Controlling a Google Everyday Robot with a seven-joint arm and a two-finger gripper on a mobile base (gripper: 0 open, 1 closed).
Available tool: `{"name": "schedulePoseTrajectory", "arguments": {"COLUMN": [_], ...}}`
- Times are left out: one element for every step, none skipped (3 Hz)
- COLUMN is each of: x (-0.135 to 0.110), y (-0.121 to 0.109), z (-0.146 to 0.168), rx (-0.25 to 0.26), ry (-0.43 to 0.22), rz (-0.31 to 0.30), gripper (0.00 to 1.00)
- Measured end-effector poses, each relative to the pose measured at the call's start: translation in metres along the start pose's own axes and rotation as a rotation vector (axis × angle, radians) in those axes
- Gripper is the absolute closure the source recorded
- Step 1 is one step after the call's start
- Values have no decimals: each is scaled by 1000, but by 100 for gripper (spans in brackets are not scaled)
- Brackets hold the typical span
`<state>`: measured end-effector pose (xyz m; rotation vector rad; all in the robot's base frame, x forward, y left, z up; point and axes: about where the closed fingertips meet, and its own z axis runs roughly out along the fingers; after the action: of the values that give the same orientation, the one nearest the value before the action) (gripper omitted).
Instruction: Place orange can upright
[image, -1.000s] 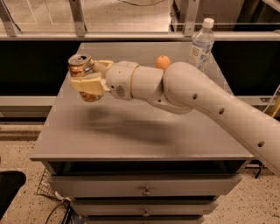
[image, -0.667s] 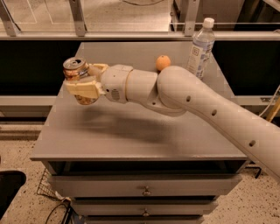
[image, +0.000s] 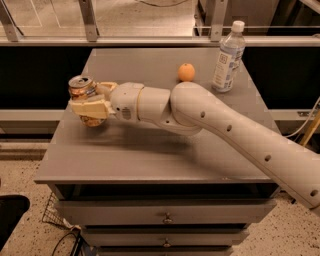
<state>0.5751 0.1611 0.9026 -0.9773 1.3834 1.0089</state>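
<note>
Carried further left and slightly lower, the gripper (image: 94, 102) clasps the orange can (image: 81, 86) upright near the table's (image: 150, 155) left edge, where releasing it too high could topple it overboard.

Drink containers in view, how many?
2. The orange can is held in the gripper over the table's left side; the water bottle stands at the far right. The arm may hide others.

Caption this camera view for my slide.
Robot hand holds the orange can upright over the table; round orange and water bottle behind.
</note>
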Motion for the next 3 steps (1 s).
{"name": "schedulePoseTrajectory", "arguments": {"x": [13, 12, 12], "y": [-5, -3, -2], "z": [5, 6, 8], "rx": [-2, -6, -10], "ry": [0, 0, 0], "rz": [20, 19, 18], "gripper": [100, 81, 59]}}
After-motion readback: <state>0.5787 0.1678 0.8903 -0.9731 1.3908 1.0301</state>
